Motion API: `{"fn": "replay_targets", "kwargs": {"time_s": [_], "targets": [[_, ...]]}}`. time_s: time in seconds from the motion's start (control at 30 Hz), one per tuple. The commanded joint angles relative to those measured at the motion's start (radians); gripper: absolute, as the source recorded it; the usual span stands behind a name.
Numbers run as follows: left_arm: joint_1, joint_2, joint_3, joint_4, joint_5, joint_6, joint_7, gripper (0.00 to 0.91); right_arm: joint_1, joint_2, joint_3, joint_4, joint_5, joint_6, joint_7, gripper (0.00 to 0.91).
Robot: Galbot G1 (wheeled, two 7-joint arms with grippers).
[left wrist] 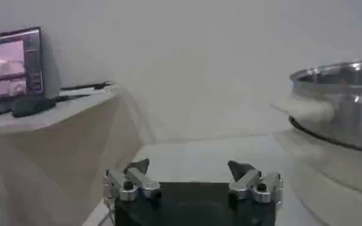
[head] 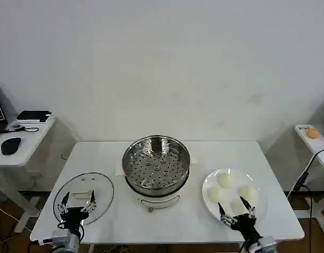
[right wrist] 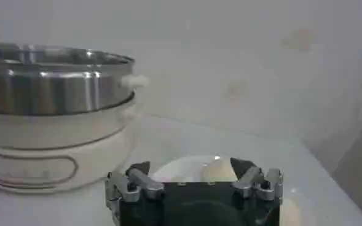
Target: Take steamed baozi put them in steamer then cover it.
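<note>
At centre of the white table (head: 204, 153), steamer (head: 156, 164) uncovered, perforated tray bare. Near the right edge, white plate (head: 210, 182) carrying four steamed baozi (head: 225, 181). Over the plate's front rim, right gripper (head: 238, 211) spread wide, holding nothing, just short of the nearest bun. Toward the front-left corner, glass lid (head: 101, 192) lying flat; above its near side, left gripper (head: 76, 203) equally wide, empty.

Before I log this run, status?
Left end effector open over lid. Right end effector open over plate. Baozi plated; steamer empty, uncovered.
</note>
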Motion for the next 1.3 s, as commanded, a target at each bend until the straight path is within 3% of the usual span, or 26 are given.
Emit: {"fn": "replay_targets", "kwargs": {"time_s": [0.03, 0.13, 0.27, 0.33, 0.47, 0.5, 0.67, 0.73, 0.87, 0.97, 1.07, 1.3], "targets": [[0.001, -0.003, -0.004, -0.005, 0.065, 0.061, 0.005, 0.907, 0.137, -0.142, 0.043, -0.055, -0.13, -0.126, -0.013, 0.907], [0.01, -0.012, -0.015, -0.015, 0.106, 0.068, 0.059, 0.907, 0.211, -0.254, 0.05, -0.083, -0.177, -0.192, -0.055, 0.907], [0.024, -0.021, -0.03, -0.028, 0.162, 0.068, 0.107, 0.907, 0.306, -0.402, 0.04, -0.134, -0.231, -0.259, -0.196, 0.907], [0.027, -0.023, -0.036, -0.031, 0.171, 0.067, 0.113, 0.907, 0.393, -0.484, 0.013, -0.198, -0.283, -0.269, -0.319, 0.907], [0.04, -0.03, -0.052, -0.047, 0.18, 0.067, 0.118, 0.907, 0.517, -0.628, -0.065, -0.291, -0.392, -0.248, -0.486, 0.907], [0.046, -0.033, -0.055, -0.055, 0.182, 0.067, 0.122, 0.907, 0.569, -0.679, -0.111, -0.318, -0.422, -0.223, -0.562, 0.907], [0.057, -0.043, -0.066, -0.071, 0.182, 0.055, 0.115, 0.907, 0.831, -0.785, -0.359, -0.424, -0.497, -0.174, -0.753, 0.907], [0.059, -0.048, -0.073, -0.078, 0.182, 0.053, 0.115, 0.907, 0.917, -0.795, -0.448, -0.459, -0.496, -0.151, -0.782, 0.907], [0.065, -0.048, -0.092, -0.089, 0.183, 0.051, 0.117, 0.907, 1.218, -0.788, -0.789, -0.585, -0.455, -0.081, -0.885, 0.907], [0.063, -0.052, -0.108, -0.092, 0.184, 0.043, 0.118, 0.907, 1.351, -0.748, -0.943, -0.662, -0.478, -0.029, -0.949, 0.907], [0.061, -0.057, -0.12, -0.094, 0.183, 0.043, 0.117, 0.907, 1.429, -0.701, -1.044, -0.713, -0.473, -0.014, -1.003, 0.907], [0.06, -0.056, -0.123, -0.087, 0.188, 0.042, 0.121, 0.907, 1.503, -0.634, -1.164, -0.781, -0.458, -0.019, -1.046, 0.907]]}}
